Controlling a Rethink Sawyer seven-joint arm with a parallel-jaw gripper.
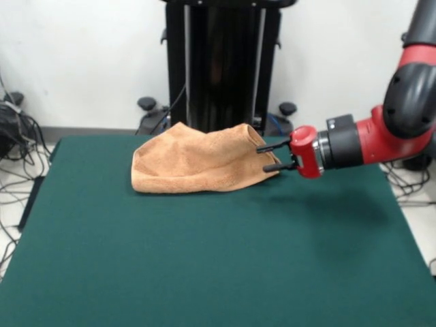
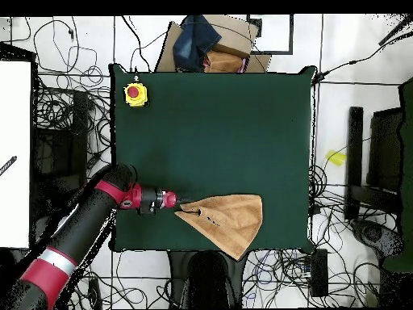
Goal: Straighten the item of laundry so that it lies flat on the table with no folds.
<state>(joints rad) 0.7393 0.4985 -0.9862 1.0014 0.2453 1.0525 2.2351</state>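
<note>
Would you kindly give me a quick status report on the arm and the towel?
Gripper at towel's corner, jaws open at the cloth. Towel still bunched and folded, not flat. Table otherwise unobstructed; yellow box with red button far off.

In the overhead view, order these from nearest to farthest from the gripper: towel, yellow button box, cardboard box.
1. Towel: at the gripper, its corner between the fingers.
2. Yellow button box: on the table's corner, far from the base.
3. Cardboard box: off the table, beyond its far edge.

No text can be read — none anywhere.
</note>
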